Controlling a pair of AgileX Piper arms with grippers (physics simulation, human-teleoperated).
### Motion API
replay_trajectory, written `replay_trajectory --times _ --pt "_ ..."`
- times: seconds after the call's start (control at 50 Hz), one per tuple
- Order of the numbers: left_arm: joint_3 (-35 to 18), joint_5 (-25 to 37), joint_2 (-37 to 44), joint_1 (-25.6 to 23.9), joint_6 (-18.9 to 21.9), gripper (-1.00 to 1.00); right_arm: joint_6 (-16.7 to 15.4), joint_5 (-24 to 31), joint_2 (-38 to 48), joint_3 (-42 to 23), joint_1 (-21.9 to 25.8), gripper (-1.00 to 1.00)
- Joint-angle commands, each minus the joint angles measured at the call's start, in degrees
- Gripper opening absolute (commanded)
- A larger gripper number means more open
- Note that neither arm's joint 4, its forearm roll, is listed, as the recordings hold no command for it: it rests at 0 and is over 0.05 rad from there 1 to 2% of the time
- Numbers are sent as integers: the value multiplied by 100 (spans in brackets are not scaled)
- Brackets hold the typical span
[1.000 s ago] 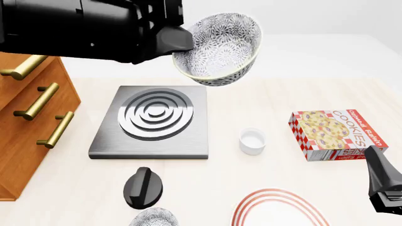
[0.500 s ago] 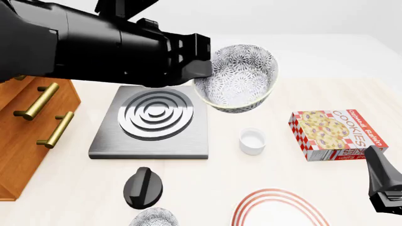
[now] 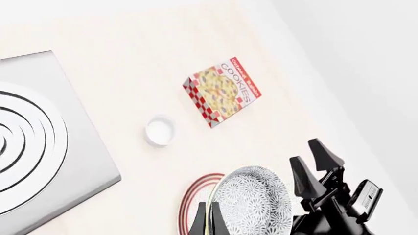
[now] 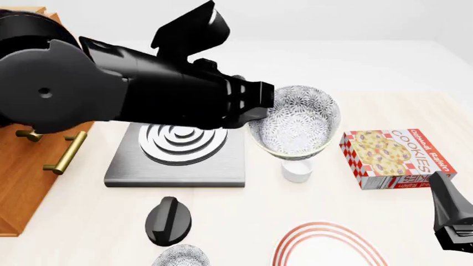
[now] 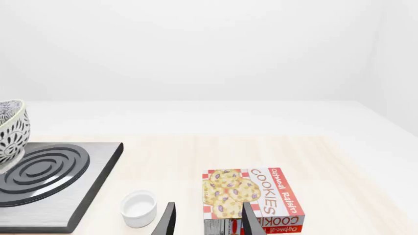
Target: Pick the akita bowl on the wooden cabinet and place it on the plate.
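Observation:
My left gripper (image 4: 260, 105) is shut on the rim of the akita bowl (image 4: 297, 126), a speckled white-grey bowl carried tilted in the air above the small white ramekin (image 4: 296, 172). In the left wrist view its fingers (image 3: 199, 221) pinch the bowl (image 3: 253, 205), with the red-ringed plate (image 3: 193, 205) partly hidden beneath it. The plate (image 4: 329, 246) lies at the table's near edge, right of centre. At far left stands the wooden cabinet (image 4: 26, 172), mostly hidden by my left arm. My right gripper (image 5: 207, 223) is open and empty, low at the near right (image 4: 451, 219).
A grey square stove plate (image 4: 177, 152) sits left of centre, with a black knob (image 4: 168, 220) and a look-alike bowl (image 4: 183, 257) in front of it. A cookie box (image 4: 395, 158) lies to the right of the ramekin.
My left arm has carried the bowl rightward and lower, from above the stove plate's far corner to over the ramekin. The right arm has not moved.

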Motion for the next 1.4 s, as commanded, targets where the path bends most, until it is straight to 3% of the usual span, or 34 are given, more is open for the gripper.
replay_trajectory --times 0.02,0.6,1.4 --pt "24 -144 145 -100 22 -100 0 0 0 0 0 100" --pt "406 -643 590 -310 -154 -100 1 0 0 0 0 100" --pt "495 -1167 1330 -514 -344 -100 1 0 1 0 1 100"
